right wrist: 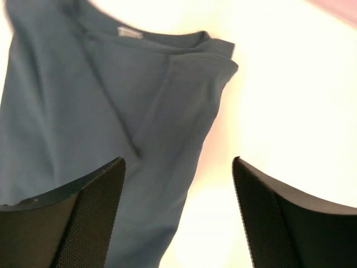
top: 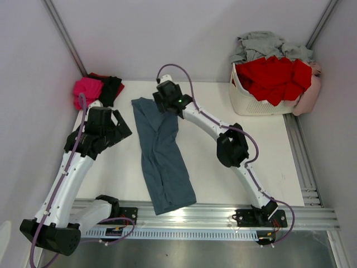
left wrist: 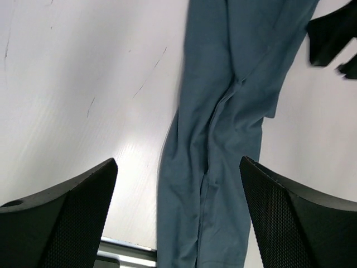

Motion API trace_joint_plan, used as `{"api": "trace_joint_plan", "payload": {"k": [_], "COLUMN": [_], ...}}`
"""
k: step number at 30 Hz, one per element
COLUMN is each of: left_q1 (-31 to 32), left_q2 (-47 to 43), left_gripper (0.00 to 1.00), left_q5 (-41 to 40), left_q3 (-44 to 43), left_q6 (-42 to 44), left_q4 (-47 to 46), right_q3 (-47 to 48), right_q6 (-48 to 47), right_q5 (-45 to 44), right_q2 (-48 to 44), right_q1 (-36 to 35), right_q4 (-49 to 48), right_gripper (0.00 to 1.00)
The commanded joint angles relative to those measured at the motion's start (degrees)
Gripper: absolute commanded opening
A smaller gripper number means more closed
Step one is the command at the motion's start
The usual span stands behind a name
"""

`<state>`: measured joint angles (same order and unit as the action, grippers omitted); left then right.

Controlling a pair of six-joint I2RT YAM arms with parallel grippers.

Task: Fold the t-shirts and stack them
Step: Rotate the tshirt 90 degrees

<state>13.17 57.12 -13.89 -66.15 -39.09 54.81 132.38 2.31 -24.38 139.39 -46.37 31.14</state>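
The white table (top: pixel 251 162) carries one job right now: the slate blue-grey t-shirt (top: pixel 162 156), already narrowed into a long band, lies slantwise across the middle, collar end far and left, hem end near the front rail. Off at the far right the white basket (top: pixel 262 103) is heaped with red shirts (top: pixel 273 78) and a pale grey one (top: pixel 262 44), and in the far left corner sits the small stack (top: pixel 97 89) of magenta-pink and black (with a sliver of red behind). From here I'd say the step in hand is the crosswise fold that turns the band into a packet. The right gripper (top: pixel 163 99) hangs over the collar end with its fingers spread and nothing between them; the left gripper (left wrist: pixel 177 161) is likewise spread wide and empty, just to the left of the band about midway along. To do it well, I'd have each one pinch a corner of the same end, catching every layer, since the band is ridged down its length and a loose layer would slide out. Lift only enough to clear the cloth, carry that end straight along the band and lay it square on the other. The collar (right wrist: pixel 184 40) and its little neck label (right wrist: pixel 129 33) make a handy mark for lining up.
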Motion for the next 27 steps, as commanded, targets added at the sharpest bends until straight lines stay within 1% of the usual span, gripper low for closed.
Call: {"api": "trace_joint_plan", "payload": {"k": [1, 2, 3, 4, 5, 7, 12, 18, 20, 21, 23, 24, 25, 26, 27], "left_q1": [0.19, 0.19, 0.19, 0.19, 0.19, 0.19, 0.19, 0.19, 0.19, 0.19, 0.19, 0.19, 0.19, 0.19, 0.19], "left_q2": [-0.87, -1.66, -2.01, -2.28, -2.63, -2.98, -3.51, -3.60, -3.77, -3.86, -3.86, -3.77, -3.77, -3.69, -3.69], "left_gripper": [0.94, 0.93, 0.93, 0.93, 0.93, 0.92, 0.92, 0.92, 0.92, 0.92, 0.91, 0.91, 0.91, 0.91, 0.91], "left_q5": [-0.53, -0.26, 0.09, -0.08, -0.26, -0.70, -0.70, 0.09, 0.18, 0.27, 0.35, 0.53, 0.62, 0.79, 0.79], "left_q3": [1.37, 1.98, 2.42, 2.69, 2.78, 2.69, 3.31, 4.27, 4.45, 4.71, 4.80, 4.98, 4.89, 4.98, 5.07], "left_q6": [-1.77, -1.86, -1.95, -2.04, -2.04, -2.13, -2.39, -2.48, -2.48, -2.48, -2.48, -2.48, -2.48, -2.48, -2.48], "left_q4": [1.88, 1.54, 1.01, 0.83, 0.83, 0.74, 0.04, -0.31, -0.49, -0.58, -0.84, -0.93, -0.93, -1.10, -1.11], "right_q3": [2.01, 1.75, 1.57, 1.39, 0.87, -0.01, -2.03, -5.19, -6.08, -6.25, -6.25, -6.25, -6.08, -6.08, -5.99], "right_q6": [8.32, 10.85, 12.10, 13.24, 15.43, 16.85, 19.57, 22.48, 22.74, 22.74, 22.74, 22.83, 22.66, 22.66, 22.48], "right_q5": [10.47, 15.28, 17.76, 20.23, 26.08, 29.38, 36.31, 40.37, 40.82, 40.99, 41.17, 41.08, 41.08, 41.08, 41.08], "right_q2": [3.16, 3.51, 4.21, 4.48, 4.66, 5.01, 5.36, 5.80, 5.72, 5.80, 5.72, 5.80, 5.63, 5.54, 5.45], "right_q1": [3.81, 4.53, 5.49, 5.94, 6.29, 6.64, 6.99, 8.14, 8.14, 8.14, 8.05, 8.14, 8.05, 8.14, 8.14], "right_q4": [-0.11, -0.72, -1.07, -1.95, -2.56, -3.97, -5.73, -8.37, -8.81, -9.07, -9.34, -9.51, -9.60, -9.69, -9.95], "right_gripper": [0.79, 0.75, 0.69, 0.67, 0.65, 0.60, 0.58, 0.56, 0.51, 0.47, 0.44, 0.38, 0.34, 0.25, 0.21]}}
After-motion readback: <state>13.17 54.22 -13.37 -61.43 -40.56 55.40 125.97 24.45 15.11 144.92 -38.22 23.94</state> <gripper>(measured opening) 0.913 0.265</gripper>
